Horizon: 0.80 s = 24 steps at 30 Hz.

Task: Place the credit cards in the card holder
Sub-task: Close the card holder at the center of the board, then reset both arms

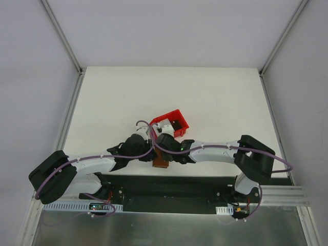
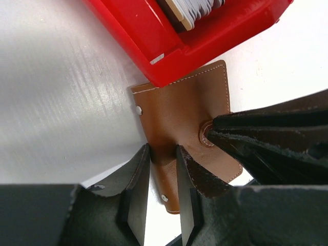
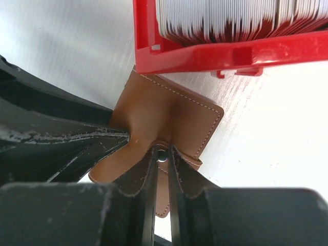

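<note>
White table (image 1: 205, 92), card holder (image 3: 164, 115) in right claw (image 3: 162, 154)

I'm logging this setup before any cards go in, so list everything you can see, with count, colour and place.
card holder: one, brown with pale stitching, on the table next to the red tray, on the side nearer the arm bases.
credit cards: a packed row, too many to count, pale whitish, standing on edge inside the red tray.
red tray: one, red, mid-table.
table: one, white, under everything.
left gripper: one, black fingers, closed on the card holder's edge.
right gripper: one, black fingers, closed on the card holder's flap at the snap.
</note>
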Each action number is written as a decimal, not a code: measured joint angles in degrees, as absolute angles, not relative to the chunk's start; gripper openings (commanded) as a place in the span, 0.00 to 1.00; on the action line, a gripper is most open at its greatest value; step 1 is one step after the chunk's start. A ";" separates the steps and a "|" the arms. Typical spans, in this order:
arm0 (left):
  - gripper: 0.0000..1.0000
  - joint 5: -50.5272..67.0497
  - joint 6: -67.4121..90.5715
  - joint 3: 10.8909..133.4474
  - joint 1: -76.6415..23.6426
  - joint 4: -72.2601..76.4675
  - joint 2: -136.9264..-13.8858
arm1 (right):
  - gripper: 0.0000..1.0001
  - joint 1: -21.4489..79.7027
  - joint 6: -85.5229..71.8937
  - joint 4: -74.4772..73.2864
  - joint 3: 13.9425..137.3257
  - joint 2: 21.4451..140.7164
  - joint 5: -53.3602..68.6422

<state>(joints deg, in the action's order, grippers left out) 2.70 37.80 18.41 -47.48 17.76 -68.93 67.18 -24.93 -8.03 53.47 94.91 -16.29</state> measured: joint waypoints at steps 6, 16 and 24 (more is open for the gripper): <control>0.21 1.37 39.77 17.72 -47.51 17.65 -67.81 | 0.13 70.94 -24.77 -8.97 54.37 96.03 -23.92; 0.55 -10.48 42.59 13.89 -47.51 11.00 -56.21 | 0.32 71.68 -16.53 -6.35 52.51 95.09 -26.87; 0.99 -19.64 38.68 16.97 -44.64 3.49 -51.88 | 0.78 66.26 -8.03 -2.96 48.34 88.75 -19.97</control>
<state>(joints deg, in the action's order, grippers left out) -19.64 38.68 16.97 -44.64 3.49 -51.88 66.26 -8.03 -2.96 48.34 88.75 -19.97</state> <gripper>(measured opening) 0.982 0.602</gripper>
